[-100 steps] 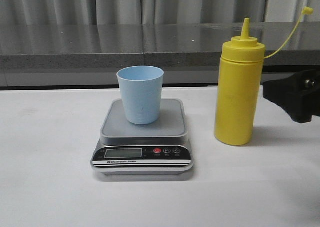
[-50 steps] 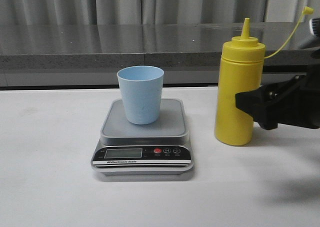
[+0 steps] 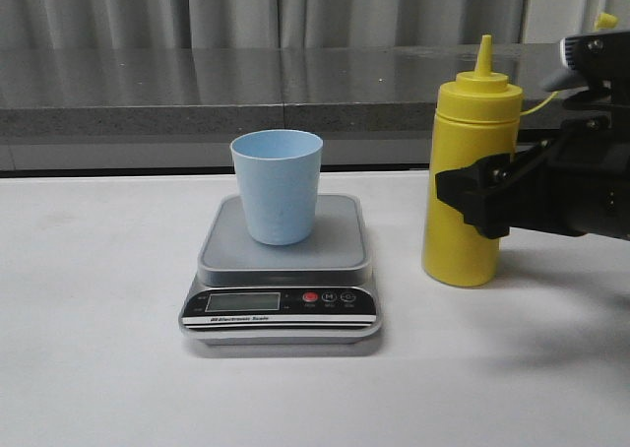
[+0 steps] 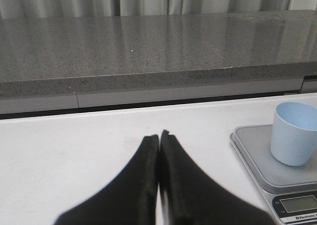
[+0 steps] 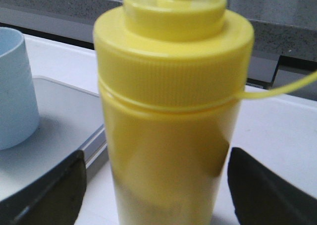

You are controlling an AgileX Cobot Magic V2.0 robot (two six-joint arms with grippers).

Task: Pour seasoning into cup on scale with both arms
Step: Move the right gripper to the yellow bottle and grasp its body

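Note:
The yellow seasoning bottle [image 3: 471, 171] stands upright on the white table, right of the scale [image 3: 282, 270]; its tethered cap [image 3: 605, 20] hangs out to the right. The light blue cup [image 3: 277, 185] stands upright on the scale's platform. My right gripper [image 3: 463, 199] has come in from the right and is open around the bottle's body at mid height; in the right wrist view the bottle [image 5: 171, 106] fills the gap between the fingers [image 5: 49, 193], with a small space on each side. My left gripper [image 4: 159, 136] is shut and empty, over the table left of the scale [image 4: 262, 160] and cup [image 4: 295, 133].
A grey stone ledge [image 3: 197, 93] with curtains behind runs along the back of the table. The scale's black front panel has an LCD display [image 3: 242, 301] and a red button [image 3: 310, 296].
My right gripper has moved left from the frame's right edge and now straddles the bottle. The bottle, cup and scale have not moved.

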